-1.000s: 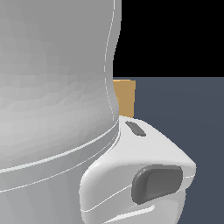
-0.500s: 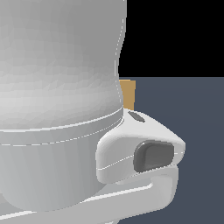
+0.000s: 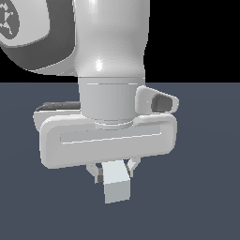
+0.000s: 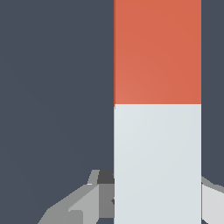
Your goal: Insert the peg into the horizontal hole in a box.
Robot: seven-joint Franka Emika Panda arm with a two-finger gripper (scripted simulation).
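Wrist view — gripper (image 4: 151,192) clamped around peg (image 4: 157,109)

The peg (image 4: 157,109) is shown half orange-red, half pale grey-white; the arm (image 3: 110,37) is rendered glossy white with dark grey patches, the bench (image 3: 206,164) slate blue.

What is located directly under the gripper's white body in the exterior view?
The peg's pale end sticks out below the gripper, between the jaws. Its orange half shows only in the wrist view. The arm hides whatever lies behind; no box is visible.
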